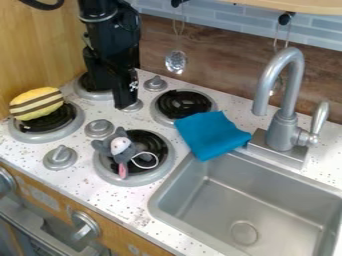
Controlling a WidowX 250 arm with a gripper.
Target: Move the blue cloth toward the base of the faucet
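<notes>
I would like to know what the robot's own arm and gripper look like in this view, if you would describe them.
The arm is black, built of chunky, blocky segments with some rounded housings. The gripper is black too, narrow and boxy, with small white markings on its side.

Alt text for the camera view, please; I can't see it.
Black gripper hangs over the stove, between the back burners. Grey plush mouse lies on the front-right burner, yellow striped toy on the front-left; blue cloth lies by the faucet, at the sink.
</notes>
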